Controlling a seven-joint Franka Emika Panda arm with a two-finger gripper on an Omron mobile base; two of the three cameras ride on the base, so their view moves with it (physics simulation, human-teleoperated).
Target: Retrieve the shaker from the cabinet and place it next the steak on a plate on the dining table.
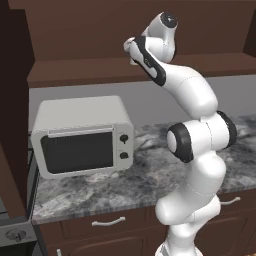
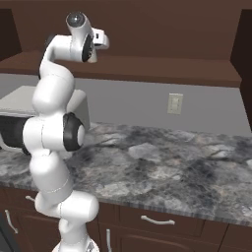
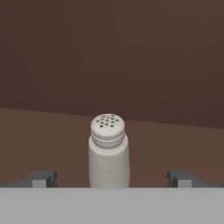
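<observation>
The shaker [image 3: 108, 153], off-white with a perforated greyish cap, stands upright on the shelf board of the dark brown cabinet [image 3: 52, 131]. It sits centred between my two finger tips [image 3: 41, 178]. My gripper [image 3: 111, 178] is open wide, with clear gaps on both sides of the shaker, and touches nothing. In the base views my arm reaches up to the cabinet [image 1: 75, 75] shelf, and the hand [image 2: 101, 39] points into it, blocking the shaker. The steak, the plate and the dining table are out of view.
A white microwave [image 1: 82, 135] stands on the grey marbled counter [image 2: 162, 167] below the shelf, left of the arm. A wall outlet [image 2: 174, 103] is on the grey backsplash. Brown drawers with silver handles [image 1: 108, 221] run under the counter. A stove edge [image 1: 15, 232] is at lower left.
</observation>
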